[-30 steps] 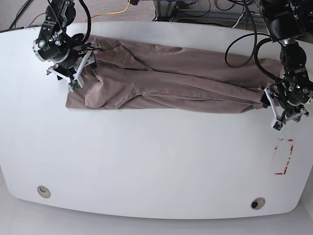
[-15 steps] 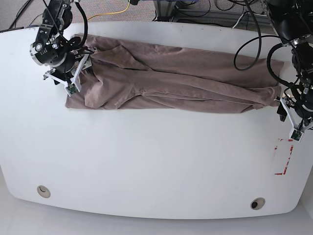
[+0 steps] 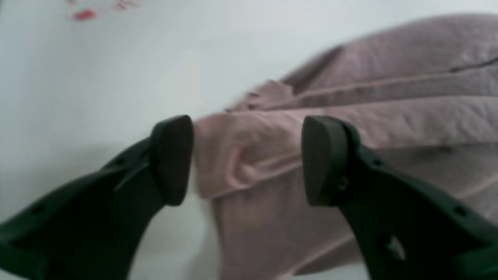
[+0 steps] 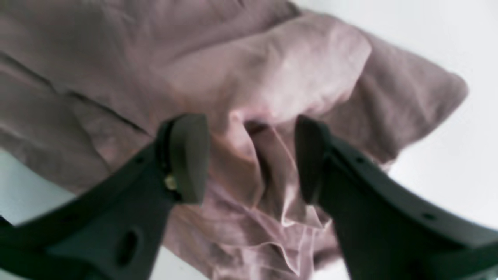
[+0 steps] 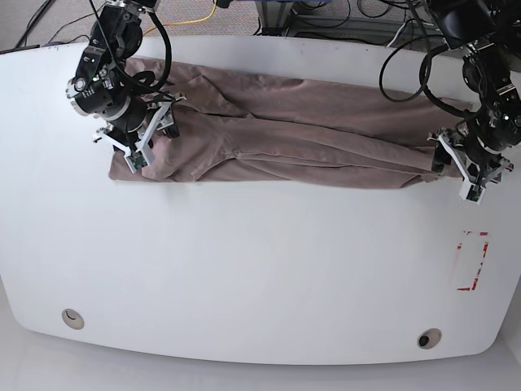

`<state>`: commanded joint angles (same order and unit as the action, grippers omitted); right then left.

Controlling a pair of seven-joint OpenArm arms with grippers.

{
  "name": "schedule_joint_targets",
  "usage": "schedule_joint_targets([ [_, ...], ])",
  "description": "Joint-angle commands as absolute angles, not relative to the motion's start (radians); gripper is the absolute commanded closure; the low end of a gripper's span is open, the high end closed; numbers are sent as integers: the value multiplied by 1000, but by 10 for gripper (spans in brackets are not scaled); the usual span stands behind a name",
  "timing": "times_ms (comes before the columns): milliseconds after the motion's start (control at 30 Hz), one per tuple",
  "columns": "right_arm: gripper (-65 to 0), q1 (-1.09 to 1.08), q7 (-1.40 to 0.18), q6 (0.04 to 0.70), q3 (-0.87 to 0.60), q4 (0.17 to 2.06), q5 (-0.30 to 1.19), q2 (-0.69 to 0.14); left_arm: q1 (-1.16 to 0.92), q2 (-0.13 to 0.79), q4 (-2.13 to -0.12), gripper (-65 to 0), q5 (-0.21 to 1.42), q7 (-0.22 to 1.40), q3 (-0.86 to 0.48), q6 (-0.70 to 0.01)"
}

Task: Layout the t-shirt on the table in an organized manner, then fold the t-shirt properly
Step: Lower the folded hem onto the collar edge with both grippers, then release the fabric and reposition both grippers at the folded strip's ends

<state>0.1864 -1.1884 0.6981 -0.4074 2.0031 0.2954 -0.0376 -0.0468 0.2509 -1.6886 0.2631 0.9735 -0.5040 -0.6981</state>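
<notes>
The t-shirt (image 5: 285, 134) lies stretched in a long, wrinkled band across the far half of the tabletop (image 5: 260, 269), running from the far left almost to the right edge, its folds bunched lengthwise. At the left end of the base view the right pincer (image 5: 140, 145) sits down on the cloth, right over the near-left corner of the band; the right wrist view shows its two dark fingers (image 4: 186, 155) spread well apart, with a raised ridge of mauve fabric standing between them and no pinch made on it, though whether the fingertips touch the cloth beneath I cannot tell. Over on the right end, the left pincer (image 5: 468, 175) hovers at the very tip of the shirt, and the left wrist view gives the detail: its jaws stand wide open, one finger (image 3: 173, 159) over bare white tabletop just beside the fabric's edge, the other over the cloth itself, a folded lip of the hem lying in the gap, ungripped. Near the right edge, closer to us than that pincer, the red rectangular mark (image 5: 472, 261) shows on the white surface, well apart from the shirt. Two small round holes (image 5: 72, 318) sit along the near edge, one towards the left and one towards the right. Black cables loop down from the far right onto the left arm above the shirt's end.
</notes>
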Motion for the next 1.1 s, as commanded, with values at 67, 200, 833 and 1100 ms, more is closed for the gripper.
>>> schedule_joint_targets([
  [67, -125, 182, -1188, 698, -407, 1977, 295, -35, -56, 249, -1656, -260, 263, 972, -504, -698],
  [200, -41, 174, -1178, 698, -407, 1893, 295, -35, -58, 252, -1580, -172, 263, 972, -504, -698],
  [833, -40, 73, -923, 698, -407, 1451, 291, -225, -76, 252, -1495, -122, 177, 923, -432, -698],
  [1100, -40, 10, -858, 698, -407, 1311, 292, -332, -82, 232, -1495, -122, 179, 924, -357, -698],
])
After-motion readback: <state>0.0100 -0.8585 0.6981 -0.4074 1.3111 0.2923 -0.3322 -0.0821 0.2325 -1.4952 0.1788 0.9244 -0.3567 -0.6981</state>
